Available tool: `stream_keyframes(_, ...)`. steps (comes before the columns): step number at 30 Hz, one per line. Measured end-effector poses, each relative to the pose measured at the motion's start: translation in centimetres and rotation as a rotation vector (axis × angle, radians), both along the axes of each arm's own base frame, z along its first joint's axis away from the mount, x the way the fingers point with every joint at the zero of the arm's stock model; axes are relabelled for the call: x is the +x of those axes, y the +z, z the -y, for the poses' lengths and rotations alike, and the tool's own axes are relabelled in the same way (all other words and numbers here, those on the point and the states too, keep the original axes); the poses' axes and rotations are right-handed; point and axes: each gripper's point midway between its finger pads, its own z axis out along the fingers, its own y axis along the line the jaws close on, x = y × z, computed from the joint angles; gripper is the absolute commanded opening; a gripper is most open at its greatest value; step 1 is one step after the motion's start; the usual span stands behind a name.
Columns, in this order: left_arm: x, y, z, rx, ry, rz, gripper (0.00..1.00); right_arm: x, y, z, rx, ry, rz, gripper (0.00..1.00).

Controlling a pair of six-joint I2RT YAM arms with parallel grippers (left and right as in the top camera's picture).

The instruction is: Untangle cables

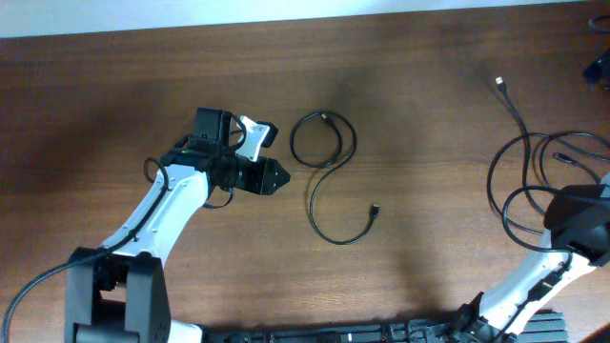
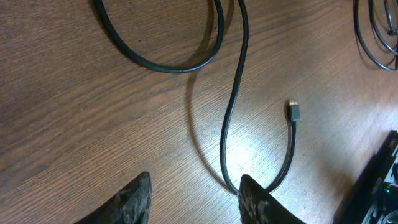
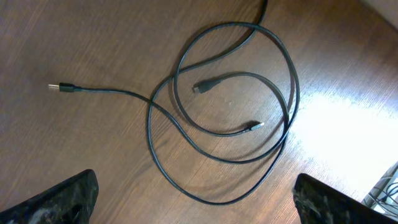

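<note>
One black cable lies alone mid-table: a small loop at its top, then an S-curve ending in a plug. In the left wrist view this cable runs down toward my fingers, its plug to the right. My left gripper is open and empty just left of it. Several tangled black cables lie at the right edge, one plug reaching up. My right gripper is open and empty above these looped cables; in the overhead view only part of it and its arm show.
The brown wooden table fills the views. A black rail runs along the front edge between the arm bases. Part of my right gripper shows at the far right edge.
</note>
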Motion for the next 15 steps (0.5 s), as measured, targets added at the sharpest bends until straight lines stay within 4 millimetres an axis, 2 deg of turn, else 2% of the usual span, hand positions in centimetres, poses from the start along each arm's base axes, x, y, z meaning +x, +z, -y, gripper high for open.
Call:
stream_keyframes(1, 0.0, 0.0, 0.0, 0.000, 0.000, 0.000, 0.46, 0.2, -0.4, -0.5, 0.034, 0.008, 0.008, 0.99)
stream_keyframes(3, 0.0, 0.0, 0.0, 0.000, 0.000, 0.000, 0.46, 1.2, -1.7, -3.1, 0.173, 0.102, 0.031, 0.99)
stream_keyframes(6, 0.1, 0.0, 0.0, -0.001, 0.000, 0.003, 0.46, 2.5, -4.7, -9.3, 0.341, 0.341, -0.021, 0.99)
stream_keyframes(8, 0.4, -0.5, -0.8, 0.054, 0.039, 0.002, 0.54, 3.6, -8.0, -16.5, 0.412, 0.563, -0.116, 0.99)
stream_keyframes(10, 1.0, -2.1, -3.8, 0.215, 0.224, -0.050, 0.54, 3.9, -10.0, -21.5, 0.436, 0.696, -0.172, 0.99)
stream_keyframes(11, 0.8, -3.0, -6.1, 0.319, 0.354, -0.100, 0.54, 4.0, -11.4, -24.2, 0.438, 0.768, -0.189, 0.99)
stream_keyframes(13, 0.3, -3.7, -9.6, 0.468, 0.545, -0.143, 0.56, 2.9, -15.5, -30.9, 0.446, 0.920, -0.263, 0.99)
stream_keyframes(14, 0.3, -3.8, -11.0, 0.519, 0.613, -0.142, 0.56, 2.2, -16.8, -32.7, 0.447, 0.955, -0.288, 1.00)
stream_keyframes(15, 0.4, -3.8, -11.4, 0.533, 0.635, -0.137, 0.56, 2.2, -18.1, -34.6, 0.434, 0.973, -0.271, 1.00)
